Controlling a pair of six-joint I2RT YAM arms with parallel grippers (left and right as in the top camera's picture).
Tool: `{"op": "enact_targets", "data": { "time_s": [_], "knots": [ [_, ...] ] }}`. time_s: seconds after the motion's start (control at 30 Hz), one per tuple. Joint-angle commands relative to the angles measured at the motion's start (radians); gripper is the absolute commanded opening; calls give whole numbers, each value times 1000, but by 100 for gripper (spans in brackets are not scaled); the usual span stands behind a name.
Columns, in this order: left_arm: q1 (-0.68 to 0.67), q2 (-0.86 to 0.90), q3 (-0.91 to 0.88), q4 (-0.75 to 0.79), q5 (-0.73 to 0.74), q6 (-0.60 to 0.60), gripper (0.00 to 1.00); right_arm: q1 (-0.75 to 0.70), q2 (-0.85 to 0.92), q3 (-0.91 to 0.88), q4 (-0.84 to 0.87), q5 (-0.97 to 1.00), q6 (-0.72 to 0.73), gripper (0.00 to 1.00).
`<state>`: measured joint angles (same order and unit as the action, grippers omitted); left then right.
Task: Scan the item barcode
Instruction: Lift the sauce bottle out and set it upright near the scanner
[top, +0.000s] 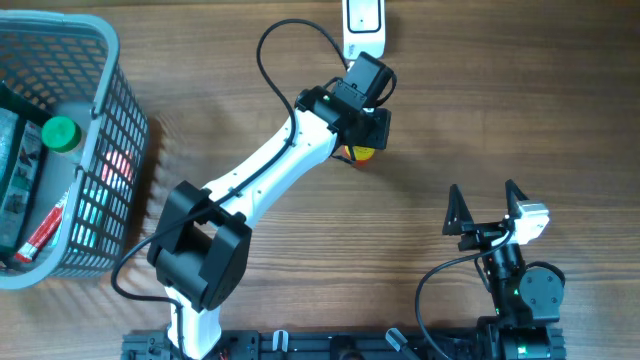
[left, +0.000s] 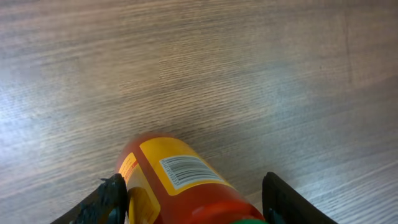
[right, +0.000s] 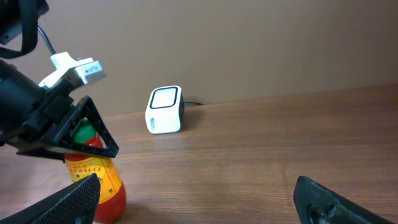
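A red sauce bottle (left: 180, 186) with a yellow label and a green cap stands upright on the wooden table (right: 280, 143). Its barcode (left: 186, 169) faces up toward the left wrist camera. My left gripper (left: 193, 177) reaches down over the bottle's top and is shut on it; in the right wrist view the left gripper (right: 81, 140) sits at the neck of the bottle (right: 93, 177). From overhead only a sliver of the bottle (top: 361, 155) shows under the left gripper (top: 362, 138). The white scanner (top: 362, 25) stands at the far edge, just beyond the bottle. My right gripper (top: 483, 200) is open and holds nothing.
A grey mesh basket (top: 105, 60) at the far left holds several items, one with a green cap (top: 60, 133). The scanner (right: 165, 110) has its window facing up. A black cable (top: 275, 60) loops over the left arm.
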<state>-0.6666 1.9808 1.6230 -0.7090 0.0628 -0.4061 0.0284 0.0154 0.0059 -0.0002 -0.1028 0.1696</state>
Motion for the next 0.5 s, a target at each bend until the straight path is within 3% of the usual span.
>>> {"op": "enact_targets", "data": {
  "time_s": [0.0, 0.1, 0.17, 0.27, 0.3, 0.47],
  "knots": [
    [1, -2, -42, 37, 39, -85, 28, 5, -5, 0, 4, 14, -12, 100],
    [1, -2, -61, 45, 38, -86, 33, 5, -5, 0, 4, 14, -12, 100],
    [1, -2, -67, 40, 38, -97, 45, 5, -5, -1, 4, 14, -12, 100],
    [1, -3, -65, 41, 38, -97, 95, 5, -5, 0, 4, 14, -12, 100],
    [1, -7, -63, 41, 38, -97, 100, 5, -5, -1, 4, 14, -12, 100],
    [4, -86, -31, 31, 37, -63, 100, 5, -4, -1, 4, 14, -12, 100]
  ]
}}
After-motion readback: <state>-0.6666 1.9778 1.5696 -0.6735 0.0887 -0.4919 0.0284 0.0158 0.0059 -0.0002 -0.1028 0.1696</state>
